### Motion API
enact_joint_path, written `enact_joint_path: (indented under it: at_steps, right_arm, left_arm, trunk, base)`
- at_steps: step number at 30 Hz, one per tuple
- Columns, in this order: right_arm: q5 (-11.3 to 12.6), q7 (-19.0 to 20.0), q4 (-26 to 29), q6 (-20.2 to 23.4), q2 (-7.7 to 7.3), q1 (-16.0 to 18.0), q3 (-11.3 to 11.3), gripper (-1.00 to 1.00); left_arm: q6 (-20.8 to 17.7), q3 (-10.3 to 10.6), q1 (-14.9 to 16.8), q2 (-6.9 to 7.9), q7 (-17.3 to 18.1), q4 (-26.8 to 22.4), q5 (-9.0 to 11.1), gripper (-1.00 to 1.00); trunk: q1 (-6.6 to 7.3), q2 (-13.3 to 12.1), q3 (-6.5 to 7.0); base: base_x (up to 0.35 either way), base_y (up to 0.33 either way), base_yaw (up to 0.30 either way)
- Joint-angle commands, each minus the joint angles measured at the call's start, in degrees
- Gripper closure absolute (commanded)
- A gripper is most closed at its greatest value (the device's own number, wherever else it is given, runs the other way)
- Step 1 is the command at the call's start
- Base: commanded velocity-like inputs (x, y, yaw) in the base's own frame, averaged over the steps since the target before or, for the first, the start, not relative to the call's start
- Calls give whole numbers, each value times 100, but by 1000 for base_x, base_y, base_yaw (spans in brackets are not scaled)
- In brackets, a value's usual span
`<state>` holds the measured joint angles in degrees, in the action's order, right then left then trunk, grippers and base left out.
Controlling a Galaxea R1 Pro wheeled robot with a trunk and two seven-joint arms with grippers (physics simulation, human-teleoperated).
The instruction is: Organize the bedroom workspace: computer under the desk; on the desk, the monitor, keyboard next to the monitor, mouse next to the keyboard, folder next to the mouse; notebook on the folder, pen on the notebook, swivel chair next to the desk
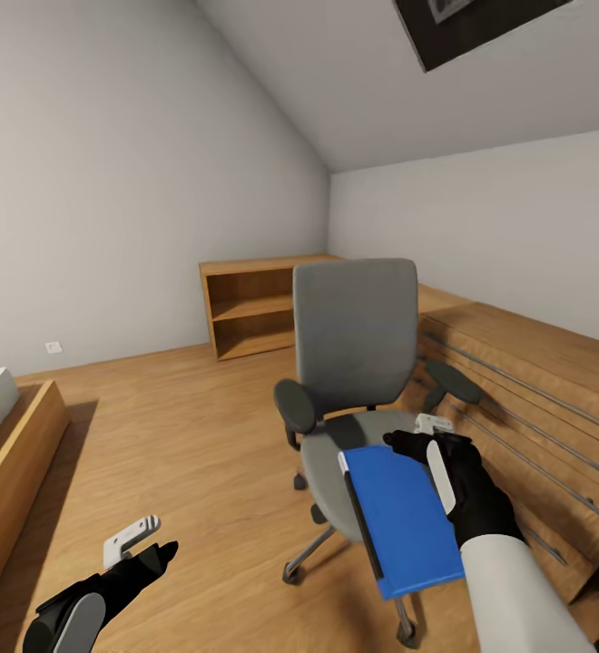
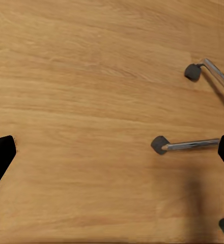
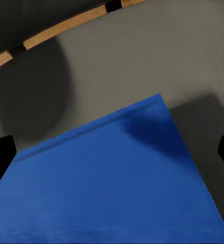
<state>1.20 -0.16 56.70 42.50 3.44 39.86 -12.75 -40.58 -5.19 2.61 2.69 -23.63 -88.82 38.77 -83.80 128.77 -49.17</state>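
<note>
The grey swivel chair stands in the middle of the bedroom, facing me. The bright blue folder lies tilted over the front of its seat, black edge showing on the left. My right gripper is at the folder's far right corner. In the right wrist view its fingertips stand wide apart, open, with the folder spread below them over the grey seat. Whether the folder rests on the seat I cannot tell. My left gripper hangs open, low over the floor, near the chair's metal spokes.
A low light-wood shelf unit stands against the back wall. Long wooden cabinets run along the right, close behind the chair. A wood-framed bed is at the left. Plank floor lies between them.
</note>
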Motion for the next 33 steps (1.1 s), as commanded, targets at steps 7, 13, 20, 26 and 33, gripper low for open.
enact_joint_path:
  at_steps: [7,13,20,26,33]
  right_arm:
    - [12,-2,7,22,7,4,-15,-100]
    - [12,-2,7,21,7,4,-11,-100]
    - [12,-1,5,21,7,4,-9,-100]
    - [12,-2,7,21,7,4,-10,-100]
    - [12,-2,7,21,7,4,-10,-100]
  left_arm:
    - [-13,0,2,2,-47,-4,59,-100]
    - [-11,-6,2,3,-46,-4,53,-100]
    - [-11,-8,2,3,-45,-7,52,-100]
    - [-11,-9,2,2,-45,-4,51,-100]
    - [-11,-9,2,3,-45,-5,51,-100]
  trunk:
    - [4,3,36]
    - [4,3,49]
    - [4,3,51]
    - [4,3,52]
    - [4,3,52]
  base:
    - [-255,224,-205]
    - [-263,218,-111]
    - [-271,210,-19]
    - [-272,208,-2]
    - [-273,207,0]
